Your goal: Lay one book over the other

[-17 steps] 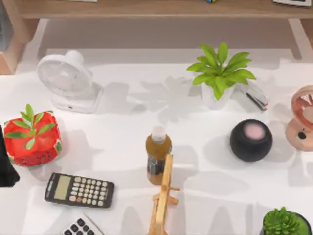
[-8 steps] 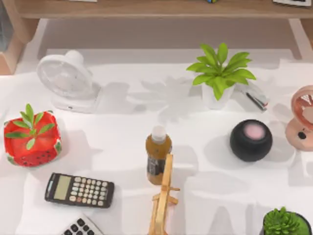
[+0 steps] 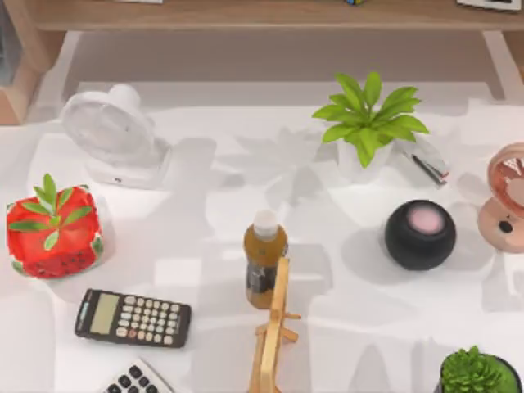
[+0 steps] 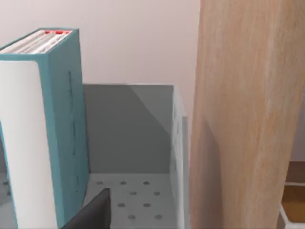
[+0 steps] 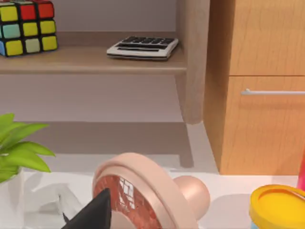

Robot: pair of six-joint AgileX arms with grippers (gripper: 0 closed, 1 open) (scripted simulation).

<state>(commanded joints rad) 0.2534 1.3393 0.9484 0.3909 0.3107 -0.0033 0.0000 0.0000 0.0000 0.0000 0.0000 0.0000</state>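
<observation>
A teal book (image 4: 62,124) with a white cover stands upright in a grey perforated bin (image 4: 138,191), seen close up in the left wrist view. A dark part of my left gripper (image 4: 90,214) shows just in front of the bin, near the book's lower corner. A wooden post (image 4: 248,114) rises right beside the bin. The other book is out of view. In the right wrist view, a dark part of my right gripper (image 5: 90,212) sits in front of a pink fan (image 5: 143,191).
On the table stand a white fan (image 3: 110,131), a red strawberry pot (image 3: 53,233), a calculator (image 3: 133,318), a bottle (image 3: 264,258), a wooden stand (image 3: 274,336), a black speaker (image 3: 420,234) and a green plant (image 3: 368,123). A shelf holds a colour cube (image 5: 26,26).
The dark shape of my left arm at the top view's left edge has left that view. Shadows on the table have shifted. The objects stay put.
</observation>
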